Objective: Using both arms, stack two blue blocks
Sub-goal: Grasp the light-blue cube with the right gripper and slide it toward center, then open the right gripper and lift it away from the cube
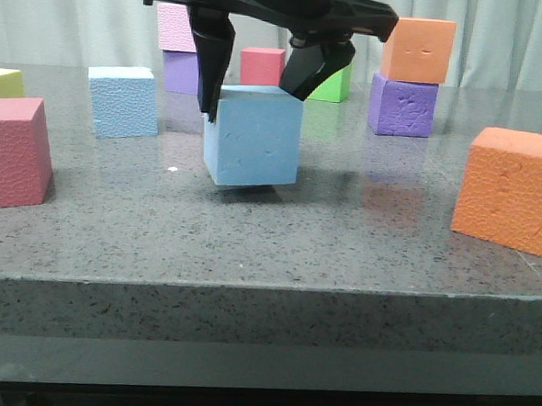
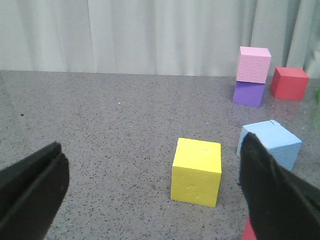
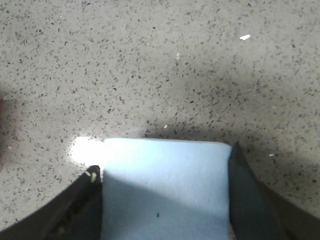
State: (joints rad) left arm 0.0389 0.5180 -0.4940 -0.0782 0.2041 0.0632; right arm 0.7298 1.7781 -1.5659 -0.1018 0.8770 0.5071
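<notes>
— Grey speckled stone is making up the table (image 1: 249, 257), with pale curtains hanging behind it. What is the right gripper (image 1: 256, 81) doing?

— It is reaching in from above and clamping the smooth blue block (image 1: 253, 136), one finger pressing on each side near the top. In the right wrist view the two fingers (image 3: 75, 210) are lying tight against the block's side faces.

— Is that block sitting on the table?

— It looks to be hanging just clear of the stone, with a dark shadow lying under it, near the middle of the table.

— And the other blue one?

— The pebbly blue block (image 1: 123, 101) is resting on the table, left of the held one and a little farther back, well apart from it. The left wrist view is showing it too, partly hidden behind one black finger.

— What is the left gripper (image 2: 150, 195) doing?

— Its fingers are standing wide apart, gripping nothing. A yellow cube (image 2: 196, 171) is sitting on the stone between them, farther off.

— Anything else nearby?

— A pink cube (image 1: 177, 26) is sitting on a purple cube (image 1: 181, 71) at the back, with a red cube (image 1: 262, 66) beside them.
</notes>
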